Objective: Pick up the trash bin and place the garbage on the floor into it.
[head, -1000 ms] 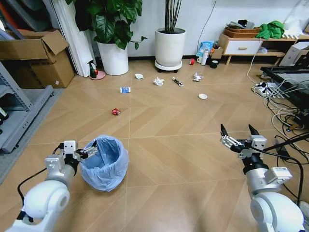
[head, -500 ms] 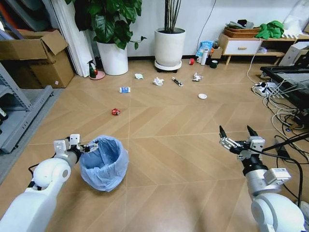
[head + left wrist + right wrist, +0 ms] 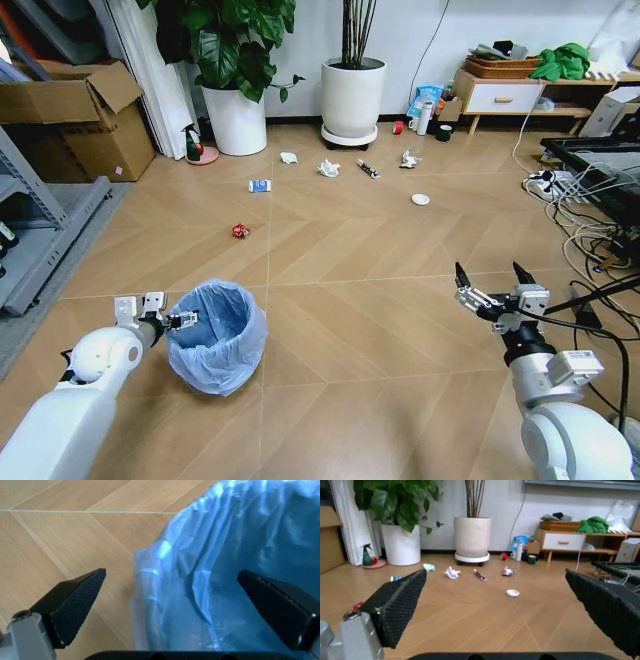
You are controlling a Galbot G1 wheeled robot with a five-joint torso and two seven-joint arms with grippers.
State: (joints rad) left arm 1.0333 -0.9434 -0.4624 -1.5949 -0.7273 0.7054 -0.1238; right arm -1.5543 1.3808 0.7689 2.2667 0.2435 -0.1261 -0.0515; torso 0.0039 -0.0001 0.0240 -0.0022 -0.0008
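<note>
- Your left gripper (image 3: 170, 600) is spread wide, straddling the near rim of the small round trash bin lined with a crinkly light-blue plastic bag (image 3: 215, 335): one finger outside, one over the inside.
- Nothing is clamped yet. Close on bag film alone and I'd guess the liner pulls loose or the bin tips when you lift.
- Your right gripper (image 3: 494, 283) hangs open over bare floor, well apart from everything.
- Garbage sits farther out: red crumpled wrapper (image 3: 240, 231), blue-white packet (image 3: 259, 185), crumpled white paper wads (image 3: 329, 168), black-white stick wrapper (image 3: 368, 169), white disc (image 3: 420, 199).
- Watch the tangle of cables (image 3: 575, 215) on your right when you drive over.
</note>
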